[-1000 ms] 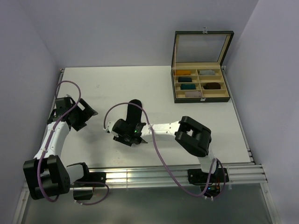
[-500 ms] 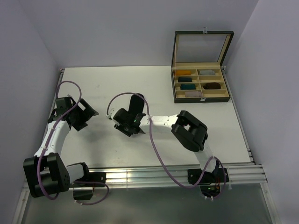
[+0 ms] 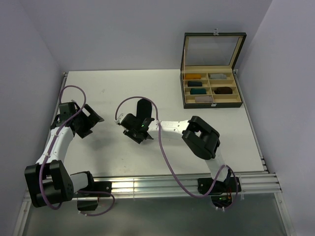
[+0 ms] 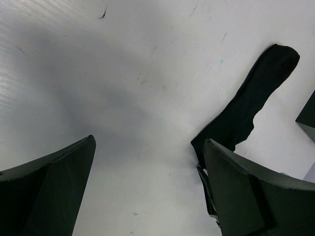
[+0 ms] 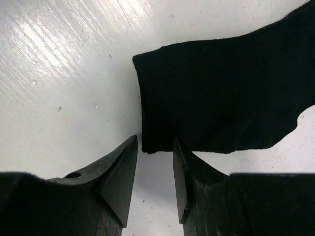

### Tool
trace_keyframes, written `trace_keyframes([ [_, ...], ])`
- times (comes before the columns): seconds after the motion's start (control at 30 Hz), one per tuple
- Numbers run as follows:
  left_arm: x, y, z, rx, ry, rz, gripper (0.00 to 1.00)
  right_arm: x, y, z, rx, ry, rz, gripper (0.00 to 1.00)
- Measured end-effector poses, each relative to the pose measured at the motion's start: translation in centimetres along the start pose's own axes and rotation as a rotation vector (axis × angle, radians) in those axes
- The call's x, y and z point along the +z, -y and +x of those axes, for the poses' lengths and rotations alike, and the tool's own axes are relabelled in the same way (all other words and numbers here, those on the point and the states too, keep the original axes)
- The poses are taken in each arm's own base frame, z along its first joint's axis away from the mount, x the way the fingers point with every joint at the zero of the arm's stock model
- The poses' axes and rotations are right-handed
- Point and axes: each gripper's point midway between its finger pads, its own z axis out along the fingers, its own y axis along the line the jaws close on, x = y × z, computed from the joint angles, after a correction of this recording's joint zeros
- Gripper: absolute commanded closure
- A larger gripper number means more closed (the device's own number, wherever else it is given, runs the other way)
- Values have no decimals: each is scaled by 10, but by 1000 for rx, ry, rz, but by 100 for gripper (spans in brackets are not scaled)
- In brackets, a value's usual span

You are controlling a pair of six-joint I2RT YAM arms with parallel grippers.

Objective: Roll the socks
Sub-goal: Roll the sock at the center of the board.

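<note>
Right fingers: parted by a narrow gap and clamped on nothing. Tips set on either side of the cuff corner of the black sock; touching the hem or just short of it, cannot tell which.
Reason for that pose: probably lined up to pinch the cuff, the natural end for starting a roll.
Left fingers: spread wide, holding nothing, hovering over bare table near the left edge, well apart from the sock. Likely waiting to pin or steady the fabric.
Black sock: flat and unrolled near the middle of the table, a little left of centre. Rounded toe toward the far edge, cuff toward the near edge under the right wrist.
Second sock: only 1 dark sock made out; a striped brown one not distinguishable, possibly underneath.
Progress: judged at the very start, with no turn of the roll made.
Risk: thin, limp fabric lying flat, so easy to scrape the table or catch only 1 layer.
Table: white, matt, faintly ribbed, with small specks and scuffs; glare beside the right fingers.
Box: dark case with its lid up at the far right corner, holding rolled bundles in its compartments; likely where a finished roll belongs.
Room: plain pale lilac walls on 3 sides, metal rails along the near edge by the arm bases.
</note>
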Motion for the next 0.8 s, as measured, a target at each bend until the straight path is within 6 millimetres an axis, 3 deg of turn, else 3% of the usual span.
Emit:
trace_keyframes([
  [0.8, 0, 2, 1, 0, -5, 9, 3, 1, -6, 1, -20, -6, -28, 60],
])
